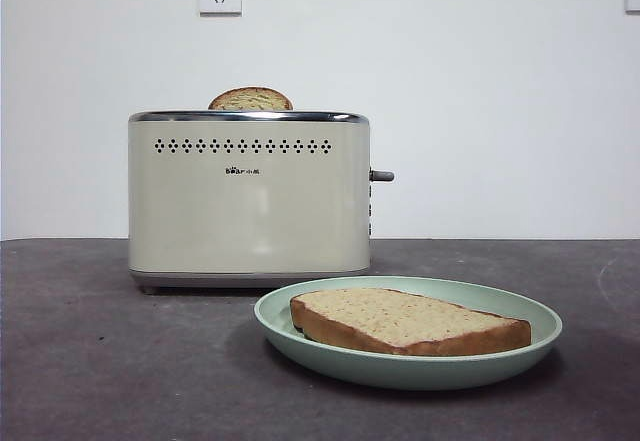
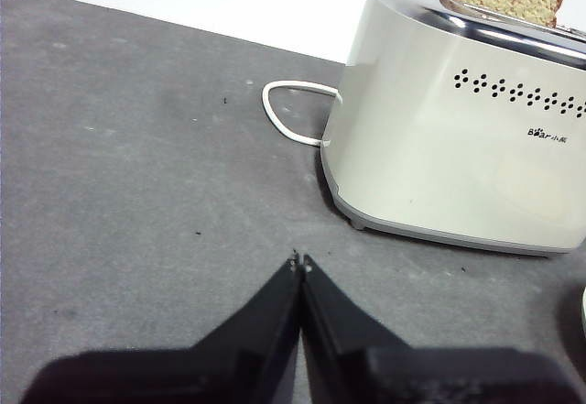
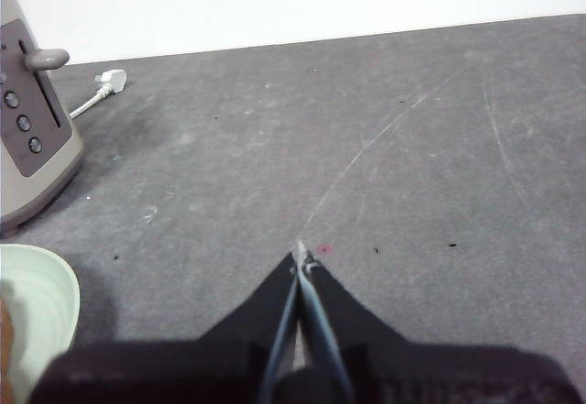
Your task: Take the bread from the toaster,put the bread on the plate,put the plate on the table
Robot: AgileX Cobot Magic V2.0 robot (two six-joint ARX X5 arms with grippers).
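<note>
I find the bread lying flat inside the plate, crust edge toward the camera, and the plate resting on the table just in front of the toaster, near its lever end. No gripper touches either item. I judge all three steps of the task complete as things lie: slice out, slice plated, plate down.

A second, narrower slice stands upright in the toaster slot, only its domed top showing above the chrome rim. I take it as not part of the job.

The left gripper hangs over bare table beside the toaster's plain end, its jaws pressed together with nothing between them. The right gripper hangs over open table on the lever side, jaws likewise pressed together and empty; the plate rim shows at the edge of its view, well clear of the tips. Neither arm appears in the front view, which I read as both parked away from the work so the plate sits undisturbed.

The toaster's white cable loops on the table behind it, its plug lying loose, so the appliance appears unpowered. I see no hazard to the plated slice.
</note>
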